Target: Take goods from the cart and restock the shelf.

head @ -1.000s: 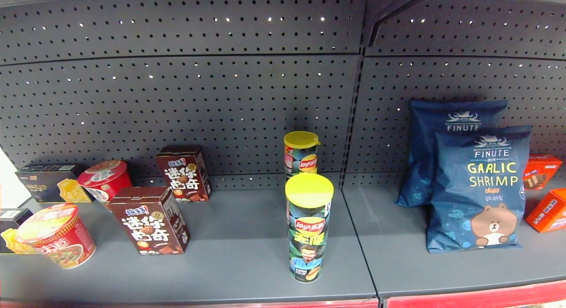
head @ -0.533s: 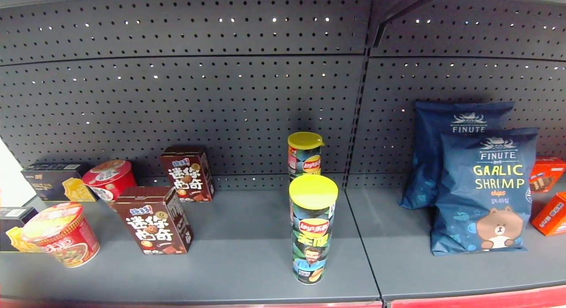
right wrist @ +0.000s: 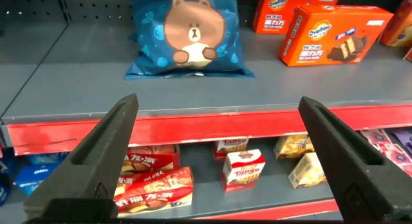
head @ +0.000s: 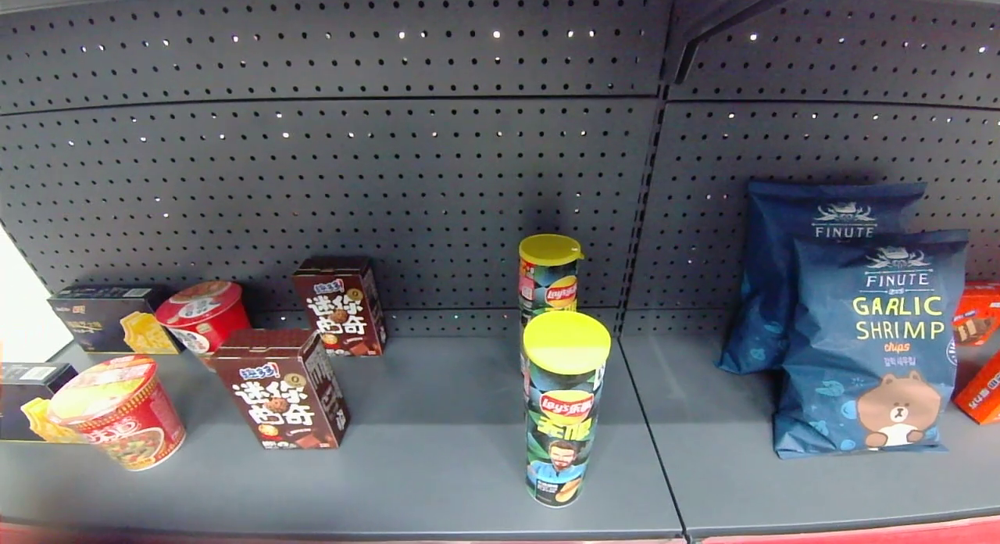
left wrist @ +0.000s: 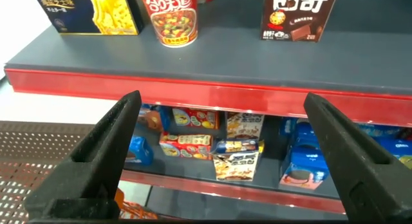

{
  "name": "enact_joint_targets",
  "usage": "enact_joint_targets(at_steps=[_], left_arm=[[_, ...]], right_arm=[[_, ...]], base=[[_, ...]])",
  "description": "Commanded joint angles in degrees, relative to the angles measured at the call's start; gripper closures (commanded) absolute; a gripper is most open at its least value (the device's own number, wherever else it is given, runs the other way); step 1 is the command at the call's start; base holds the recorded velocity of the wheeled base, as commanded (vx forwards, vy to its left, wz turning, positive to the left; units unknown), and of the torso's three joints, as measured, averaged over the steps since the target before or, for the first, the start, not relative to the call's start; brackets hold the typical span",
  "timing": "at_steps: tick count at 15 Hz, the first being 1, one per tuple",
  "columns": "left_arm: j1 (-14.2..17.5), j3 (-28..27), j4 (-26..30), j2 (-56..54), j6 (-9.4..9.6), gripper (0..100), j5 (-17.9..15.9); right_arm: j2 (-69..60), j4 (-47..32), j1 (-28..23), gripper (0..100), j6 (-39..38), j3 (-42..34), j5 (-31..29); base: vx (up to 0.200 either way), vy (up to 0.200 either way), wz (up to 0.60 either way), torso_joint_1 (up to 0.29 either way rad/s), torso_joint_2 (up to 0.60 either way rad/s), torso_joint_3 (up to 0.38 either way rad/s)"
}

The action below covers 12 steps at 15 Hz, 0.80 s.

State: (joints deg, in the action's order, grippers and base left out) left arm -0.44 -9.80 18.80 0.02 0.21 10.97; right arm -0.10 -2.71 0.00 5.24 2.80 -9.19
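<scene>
Shelf: the grey shelf (head: 437, 458) spans the head view. It has a perforated back panel (head: 312, 177) and a red edge strip (left wrist: 206, 89) along its front.
Chip cans: the front chip can (head: 564, 419) stands upright near the shelf's front edge, about midway along. The rear chip can (head: 549, 278) stands upright straight behind it, at the back panel.
Cookie boxes: the front brown box (head: 283, 388) stands left of the cans. The rear brown box (head: 341, 303) stands behind it, nearer the back edge and well apart from it.
Noodle cups: the front noodle cup (head: 117, 411) stands upright near the shelf's left end. The rear noodle cup (head: 201, 313) sits behind it.
Dark boxes: the rear dark box (head: 109, 317) lies just beside the rear noodle cup. The front dark box (head: 23, 399) lies at the left end, partly behind the front noodle cup.
Chip bags: the front blue bag (head: 875, 345) stands on the right half of the shelf and overlaps the rear blue bag (head: 789, 247), which leans on the back panel.
Orange boxes: two orange boxes (head: 980, 388) lie at the right end, beside the bags.
Left hand: the left hand (left wrist: 223, 102) hangs below and in front of the shelf's front edge, fingers spread wide, holding nothing.
Right hand: the right hand (right wrist: 219, 103) hangs likewise before the bags' section, fingers apart and empty.
Lower shelf: the lower shelf (right wrist: 193, 208) beneath carries more packaged goods.
</scene>
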Motion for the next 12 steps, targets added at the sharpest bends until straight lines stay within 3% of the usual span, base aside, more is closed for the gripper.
enact_joint_targets(at_steps=[1,2,3,5,9,12], left_arm=[[0.0,0.05,0.01,-0.02,0.5,0,-0.07],[0.0,0.05,0.01,-0.02,1.9,0,-0.07],[0.0,0.05,0.01,-0.02,2.17,0,-0.07],[0.0,0.05,-0.08,-0.02,2.25,0,-0.07],[0.0,0.05,0.01,-0.02,1.02,0,0.1],[0.0,0.05,0.01,-0.02,1.11,0,-0.07]], right_arm=[[0.1,-0.02,0.0,0,0.03,0.01,0.05],[0.1,-0.02,0.0,0,0.03,0.01,0.05],[0.1,0.07,0.0,0,0.03,0.01,0.05],[0.1,-0.02,0.0,0,0.03,0.01,0.05],[0.1,-0.02,0.0,0,0.03,0.01,0.05],[0.1,0.07,0.0,0,0.03,0.01,0.14]], base=[[0.0,0.0,0.0,0.0,0.0,0.0],[0.0,0.0,0.0,0.0,0.0,0.0],[0.0,0.0,0.0,0.0,0.0,0.0],[0.0,-0.2,0.0,0.002,0.0,0.002],[0.0,0.0,0.0,0.0,0.0,0.0],[0.0,0.0,0.0,0.0,0.0,0.0]])
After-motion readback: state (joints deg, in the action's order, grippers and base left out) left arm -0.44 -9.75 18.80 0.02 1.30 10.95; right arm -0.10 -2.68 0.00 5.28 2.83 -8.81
